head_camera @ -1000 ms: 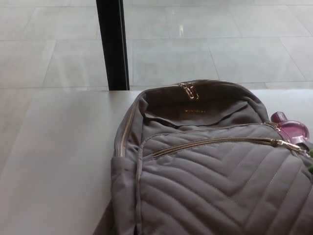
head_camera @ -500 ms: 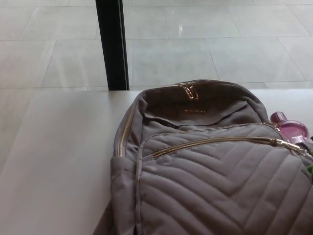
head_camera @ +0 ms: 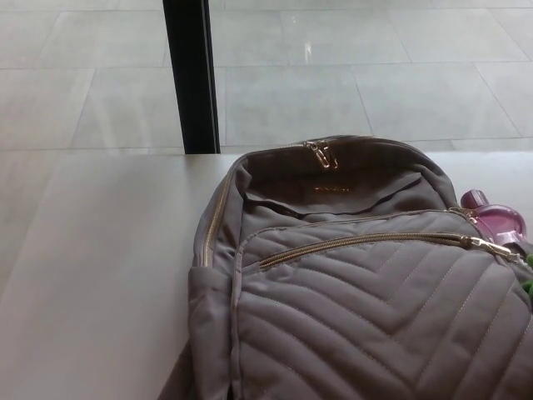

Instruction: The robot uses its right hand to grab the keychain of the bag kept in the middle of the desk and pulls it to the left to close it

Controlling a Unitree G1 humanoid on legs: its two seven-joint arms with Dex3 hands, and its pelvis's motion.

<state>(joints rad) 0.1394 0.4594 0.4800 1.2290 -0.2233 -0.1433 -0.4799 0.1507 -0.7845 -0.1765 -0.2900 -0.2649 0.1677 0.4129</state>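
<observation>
A grey-brown quilted backpack (head_camera: 358, 292) lies on the white desk (head_camera: 100, 275), filling the right and lower part of the head view. Its front pocket zipper (head_camera: 366, 243) runs in a gold line across the bag, with the gold pull (head_camera: 493, 247) at the right end. Two more gold pulls (head_camera: 321, 154) hang at the top of the bag. Neither of my hands shows in the picture.
A pink bottle top (head_camera: 493, 218) pokes out at the bag's right side, with a bit of green (head_camera: 527, 283) at the right edge. A black post (head_camera: 191, 75) stands behind the desk on the tiled floor.
</observation>
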